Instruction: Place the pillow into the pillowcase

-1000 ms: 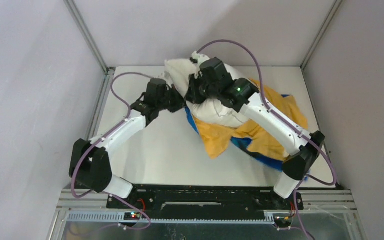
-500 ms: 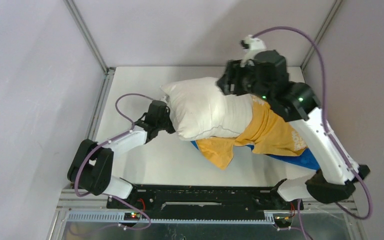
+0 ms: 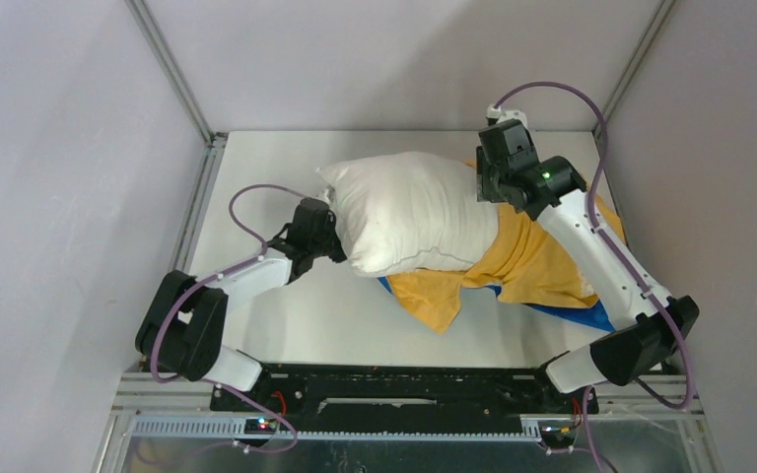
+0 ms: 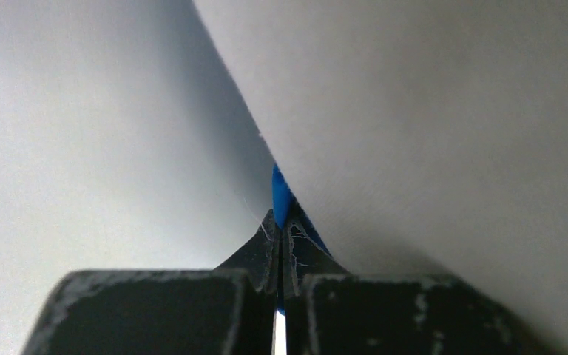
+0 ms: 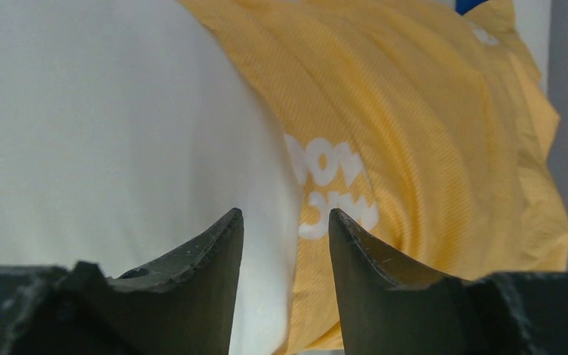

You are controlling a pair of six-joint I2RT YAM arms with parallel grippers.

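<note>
The white pillow (image 3: pixel 404 212) lies across the middle of the table, its right end on or inside the mouth of the orange pillowcase (image 3: pixel 532 258). The case's blue side (image 3: pixel 577 313) shows underneath. My left gripper (image 3: pixel 338 248) sits at the pillow's lower left corner, shut on a blue edge of the pillowcase (image 4: pixel 279 194), with the pillow (image 4: pixel 451 111) bulging beside it. My right gripper (image 3: pixel 483 185) hovers open over the pillow's right end. Between its fingertips show the pillow (image 5: pixel 103 133) and the lettered pillowcase (image 5: pixel 429 133); the right gripper (image 5: pixel 285 218) holds nothing.
The white table (image 3: pixel 286 315) is enclosed by grey walls with metal corner posts (image 3: pixel 172 74) at the back. A black rail (image 3: pixel 404 389) with the arm bases runs along the near edge. Purple cables (image 3: pixel 552 91) loop above both arms.
My right gripper let go of the pillow, opened, swung back and right, then came down at the pillow's right end. The pillow dropped flat onto the pillowcase. The left arm came down and slightly toward the near side.
</note>
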